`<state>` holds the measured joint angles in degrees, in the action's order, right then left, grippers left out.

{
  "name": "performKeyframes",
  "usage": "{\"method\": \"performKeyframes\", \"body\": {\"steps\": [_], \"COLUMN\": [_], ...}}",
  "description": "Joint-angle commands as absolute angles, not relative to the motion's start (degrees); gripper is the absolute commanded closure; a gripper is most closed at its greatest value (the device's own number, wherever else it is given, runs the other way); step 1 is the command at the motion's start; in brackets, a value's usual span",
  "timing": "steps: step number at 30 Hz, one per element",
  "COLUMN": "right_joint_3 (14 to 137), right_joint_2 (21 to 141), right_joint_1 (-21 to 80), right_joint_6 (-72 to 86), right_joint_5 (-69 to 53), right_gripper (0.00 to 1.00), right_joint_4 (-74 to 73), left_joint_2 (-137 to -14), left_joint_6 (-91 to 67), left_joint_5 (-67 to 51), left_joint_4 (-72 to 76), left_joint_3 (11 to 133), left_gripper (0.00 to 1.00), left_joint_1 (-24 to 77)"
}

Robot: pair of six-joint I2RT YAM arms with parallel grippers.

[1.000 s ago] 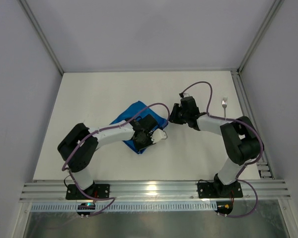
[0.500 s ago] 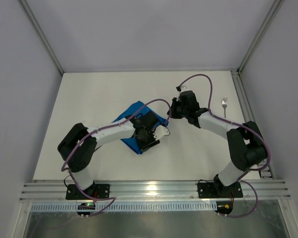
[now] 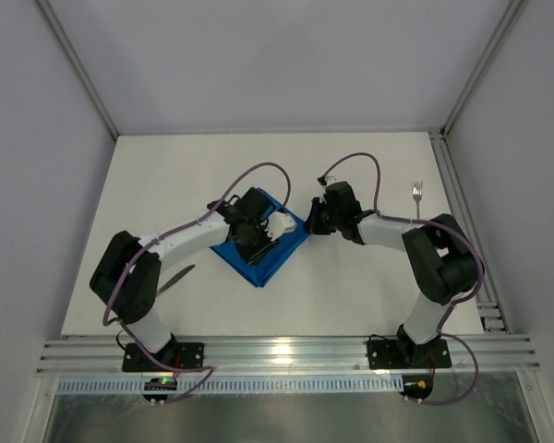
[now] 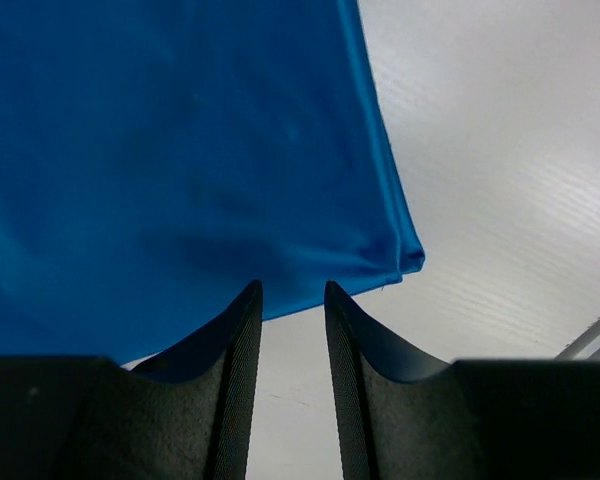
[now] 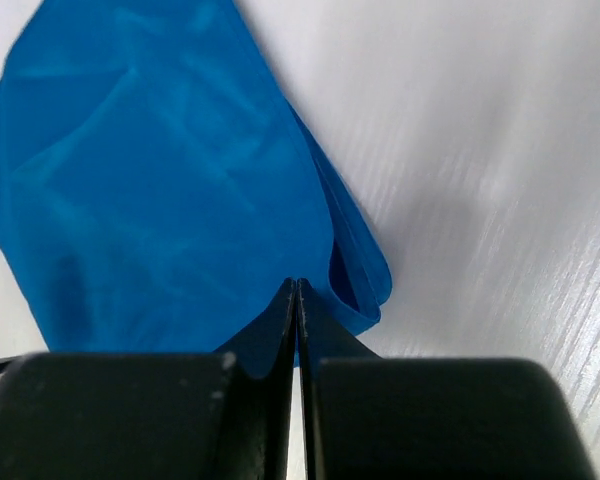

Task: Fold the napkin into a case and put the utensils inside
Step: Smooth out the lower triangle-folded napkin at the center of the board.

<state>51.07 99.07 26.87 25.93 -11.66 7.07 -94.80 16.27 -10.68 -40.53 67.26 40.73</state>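
The bright blue napkin (image 3: 258, 263) lies folded on the white table between the two arms. In the left wrist view the napkin (image 4: 180, 150) fills the upper left, one corner at the right. My left gripper (image 3: 268, 231) hovers over its near part, and the left gripper (image 4: 292, 290) is open with only bare table between its fingers. My right gripper (image 3: 307, 221) sits at the napkin's right corner. The right gripper (image 5: 297, 284) is shut on the edge of the napkin (image 5: 160, 180), beside a raised fold. A silver fork (image 3: 417, 194) lies far right. A dark grey knife (image 3: 174, 279) lies by the left arm.
The metal frame rail (image 3: 452, 185) runs along the table's right edge, just beyond the fork. Grey walls close off the far side and both flanks. Purple cables loop above both wrists.
My left gripper opened and swung toward the far side of the napkin, uncovering the knife. The right gripper moved left onto the napkin's right corner and shut.
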Motion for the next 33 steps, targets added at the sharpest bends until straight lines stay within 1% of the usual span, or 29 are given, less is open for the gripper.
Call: {"method": "performKeyframes", "body": {"steps": [1, 4, 8, 14, 19, 20, 24, 28, 33], "right_joint_3": [52.8, 54.8, 57.3, 59.1, 61.7, 62.5, 64.0, 64.1, 60.3], "right_joint_2": [101.2, 103.4, 105.9, 107.0, 108.0, 107.9, 106.4, 102.8, 96.4], "right_joint_1": [26.7, 26.5, 25.8, 24.3, 24.2, 24.3, 24.3, 24.7, 26.2], "right_joint_6": [27.4, 27.8, 28.0, 27.9, 25.8, 25.2, 24.0, 23.3, 23.7], "right_joint_5": [-10.6, -8.3, -6.3, -5.6, -6.7, -7.2, -9.4, -11.2, -9.7], "right_gripper": [0.96, 0.96, 0.96, 0.96, 0.96, 0.96, 0.96, 0.96, 0.96], "right_joint_4": [8.4, 5.5, 2.5, 1.4, 0.4, 0.4, -1.6, -1.3, -0.4], "left_joint_2": [-98.4, -101.9, -103.4, -103.2, -101.3, -99.9, -95.7, -93.6, -97.6], "left_joint_6": [16.2, 16.7, 17.0, 17.7, 17.8, 17.8, 16.5, 15.6, 14.2], "left_joint_5": [-9.1, -8.4, -8.4, -9.8, -12.3, -12.7, -14.1, -15.3, -16.8], "left_joint_4": [-39.4, -38.8, -38.3, -38.7, -38.8, -38.8, -38.6, -38.8, -38.9], "left_joint_3": [63.0, 61.5, 60.6, 58.2, 58.1, 58.4, 62.3, 67.2, 69.9], "left_gripper": [0.66, 0.66, 0.66, 0.7, 0.7, 0.68, 0.65, 0.65, 0.69], "left_joint_1": [41.0, 42.0, 42.5, 42.5, 42.5, 42.5, 42.4, 42.5, 43.1]}}
